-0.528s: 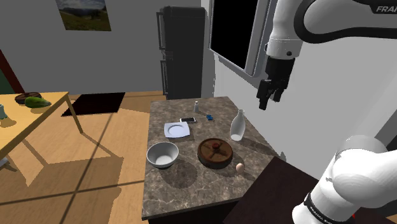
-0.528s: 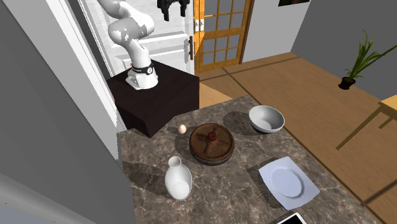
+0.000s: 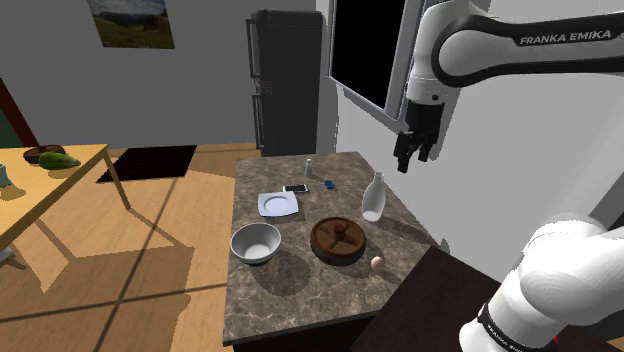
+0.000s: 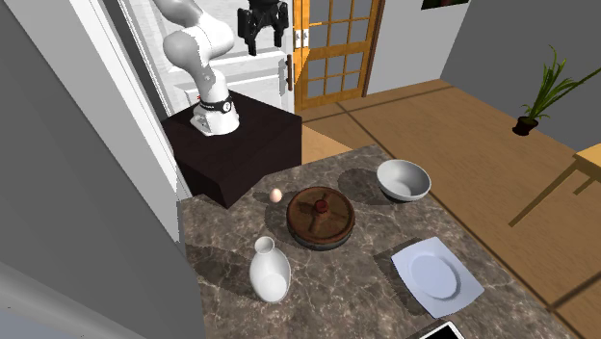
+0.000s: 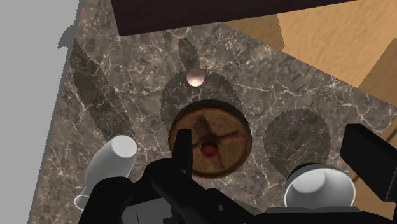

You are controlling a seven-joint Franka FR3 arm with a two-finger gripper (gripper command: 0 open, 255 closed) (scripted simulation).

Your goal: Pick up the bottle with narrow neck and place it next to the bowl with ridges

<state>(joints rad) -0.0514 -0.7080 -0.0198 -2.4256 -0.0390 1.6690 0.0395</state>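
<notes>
The gripper (image 3: pixel 408 163) has come down a little, nearer the white bottle (image 3: pixel 373 197), so the grab has not begun. Its fingers are spread wide and hold nothing. The bottle stands close to the table (image 3: pixel 300 300) edge by the wall. There is bare room beside the brown bowl (image 3: pixel 338 241), maybe the ridged one

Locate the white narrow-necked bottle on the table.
In the shoulder view the bottle stands upright near the right edge of the marble table, just beyond the brown bowl.
</notes>
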